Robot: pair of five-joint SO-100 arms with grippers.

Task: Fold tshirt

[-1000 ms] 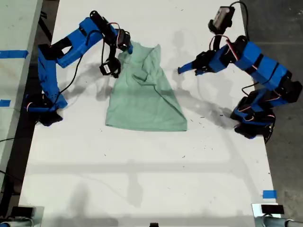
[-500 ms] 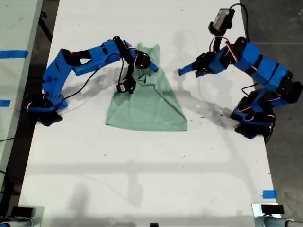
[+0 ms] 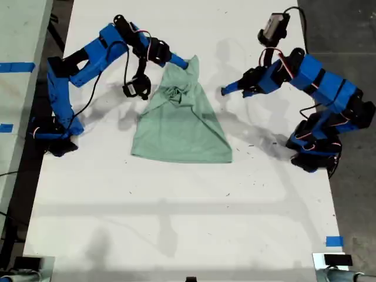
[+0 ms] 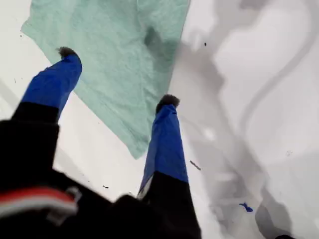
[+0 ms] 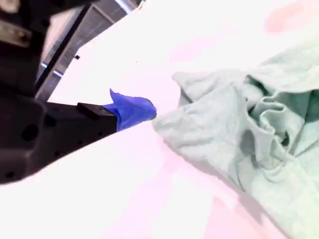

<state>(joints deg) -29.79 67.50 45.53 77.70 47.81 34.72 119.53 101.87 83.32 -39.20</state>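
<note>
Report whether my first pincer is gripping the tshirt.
No: my first pincer is open, its fingertips spread apart, with the tshirt lying beyond them, ungripped.

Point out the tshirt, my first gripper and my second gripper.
tshirt [image 3: 182, 126]: exterior view, flat lower body of the cloth.
my first gripper [image 4: 118, 75]: first wrist view, midway between its spread fingertips.
my second gripper [image 5: 133, 110]: second wrist view, blue tip at the cloth's edge.

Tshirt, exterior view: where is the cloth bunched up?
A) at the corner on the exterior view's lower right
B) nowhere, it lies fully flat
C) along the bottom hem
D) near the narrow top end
D: the tshirt shows its bunched folds near the narrow end towards the exterior view's top, while the hem lies flat and straight.
</note>
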